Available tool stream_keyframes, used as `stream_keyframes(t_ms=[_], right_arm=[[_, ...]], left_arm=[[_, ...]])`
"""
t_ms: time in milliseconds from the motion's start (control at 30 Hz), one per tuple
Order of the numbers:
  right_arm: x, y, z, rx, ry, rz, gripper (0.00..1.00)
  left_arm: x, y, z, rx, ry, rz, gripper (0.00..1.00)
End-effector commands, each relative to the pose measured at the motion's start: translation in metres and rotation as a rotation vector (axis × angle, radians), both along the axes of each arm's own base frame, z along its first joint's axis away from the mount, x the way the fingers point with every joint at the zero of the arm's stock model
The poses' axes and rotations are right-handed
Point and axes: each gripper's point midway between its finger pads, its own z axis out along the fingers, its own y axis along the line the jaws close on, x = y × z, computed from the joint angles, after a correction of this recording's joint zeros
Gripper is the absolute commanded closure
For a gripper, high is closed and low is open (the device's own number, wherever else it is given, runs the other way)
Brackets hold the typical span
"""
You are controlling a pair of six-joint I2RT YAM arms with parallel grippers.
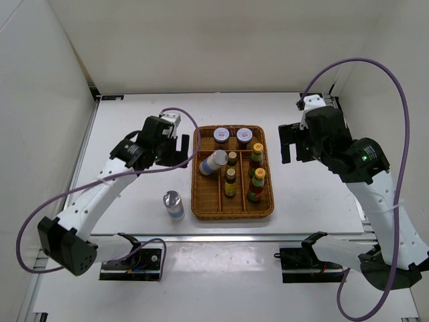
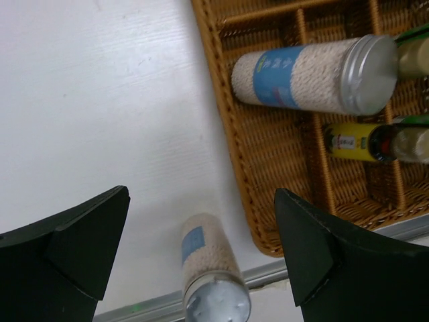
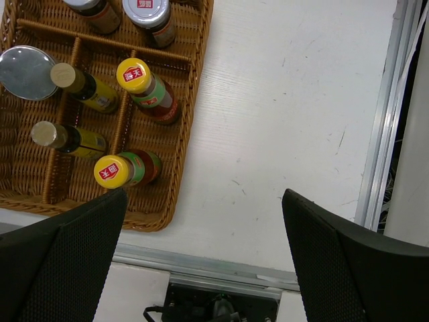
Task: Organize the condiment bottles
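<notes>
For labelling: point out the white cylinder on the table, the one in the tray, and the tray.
Cylinder on table (image 1: 174, 208): top view, blue label.
Cylinder in tray (image 2: 278, 70): left wrist view, blue label.
Tray (image 1: 233, 215): top view, near rim.

2 white arms (image 1: 100, 186) w/ blk joints, purple cables (image 1: 367, 59)

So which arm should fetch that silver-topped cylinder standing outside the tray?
Left, probably. The silver-topped cylinder stands on the table left of the wicker tray, near the open left gripper. The right gripper, also open, sits beyond the tray's far side.
</notes>
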Motion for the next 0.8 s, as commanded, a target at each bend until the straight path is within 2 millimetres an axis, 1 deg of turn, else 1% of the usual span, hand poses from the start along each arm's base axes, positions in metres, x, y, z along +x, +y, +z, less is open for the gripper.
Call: stream_keyframes(t_ms=[0,33,67,100,133,167,200,233,267,300,333,367,400,433,467,533,567,600,633,667,700,733,767], right_arm=[[0.000,0.001,0.017,0.047,-0.062,-0.001,0.01],[0.000,0.001,0.017,0.047,-0.062,-0.001,0.01],[-0.002,0.000,0.015,0.042,-0.054,-0.001,0.01],[-0.002,0.000,0.015,0.042,-0.054,-0.001,0.01],[-0.002,0.000,0.015,0.042,-0.054,-0.001,0.01],[-0.002,0.000,0.015,0.042,-0.054,-0.001,0.01],[-0.002,0.000,0.015,0.042,-0.054,-0.001,0.01],[-0.002,0.000,0.019,0.047,-0.062,-0.001,0.01],[-0.003,-0.001,0.017,0.042,-0.054,-0.001,0.01],[-0.003,-0.001,0.017,0.042,-0.054,-0.001,0.01],[-0.003,-0.001,0.020,0.047,-0.062,-0.001,0.01],[-0.003,-0.001,0.020,0.047,-0.062,-0.001,0.01],[-0.003,-0.001,0.020,0.047,-0.062,-0.001,0.01],[-0.004,-0.002,0.019,0.042,-0.054,-0.001,0.01],[-0.004,-0.003,0.019,0.037,-0.057,-0.008,0.01],[-0.004,-0.003,0.019,0.037,-0.057,-0.008,0.01],[-0.004,-0.003,0.019,0.037,-0.057,-0.008,0.01],[-0.006,-0.005,0.021,0.043,-0.066,-0.008,0.01],[-0.006,-0.005,0.018,0.038,-0.059,-0.008,0.01],[-0.007,-0.006,0.017,0.033,-0.051,-0.008,0.01],[-0.007,-0.006,0.017,0.033,-0.051,-0.008,0.01],[-0.007,-0.006,0.017,0.033,-0.051,-0.008,0.01],[-0.007,-0.006,0.017,0.033,-0.051,-0.008,0.01]], left_arm=[[0.016,-0.025,0.028,-0.066,-0.046,-0.066,0.00],[0.020,-0.031,0.036,-0.060,-0.068,-0.086,0.00],[0.025,-0.035,0.031,-0.036,-0.060,-0.095,0.00],[0.028,-0.041,0.031,-0.033,-0.068,-0.102,0.00],[0.035,-0.045,0.038,-0.034,-0.089,-0.111,0.00],[0.041,-0.048,0.030,-0.013,-0.072,-0.121,0.00],[0.043,-0.053,0.027,-0.010,-0.065,-0.131,0.00],[0.047,-0.056,0.029,-0.005,-0.071,-0.137,0.00],[0.050,-0.062,0.021,0.006,-0.049,-0.147,0.00],[0.053,-0.064,0.020,0.008,-0.047,-0.147,0.00],[0.052,-0.071,0.020,0.008,-0.047,-0.162,0.00],[0.056,-0.073,0.014,0.013,-0.037,-0.162,0.00],[0.053,-0.079,0.018,0.013,-0.049,-0.185,0.00],[0.052,-0.087,0.013,0.022,-0.048,-0.200,0.00],[0.053,-0.089,0.009,0.044,-0.046,-0.207,0.00],[0.053,-0.097,0.008,0.047,-0.061,-0.219,0.00],[0.054,-0.096,0.008,0.060,-0.068,-0.218,0.00],[0.053,-0.100,0.002,0.068,-0.055,-0.229,0.00],[0.054,-0.104,-0.001,0.073,-0.059,-0.232,0.00],[0.055,-0.105,0.003,0.074,-0.069,-0.238,0.00],[0.058,-0.105,0.000,0.080,-0.073,-0.232,0.00],[0.056,-0.108,0.000,0.079,-0.073,-0.241,0.00],[0.059,-0.111,0.002,0.073,-0.082,-0.240,0.00]])
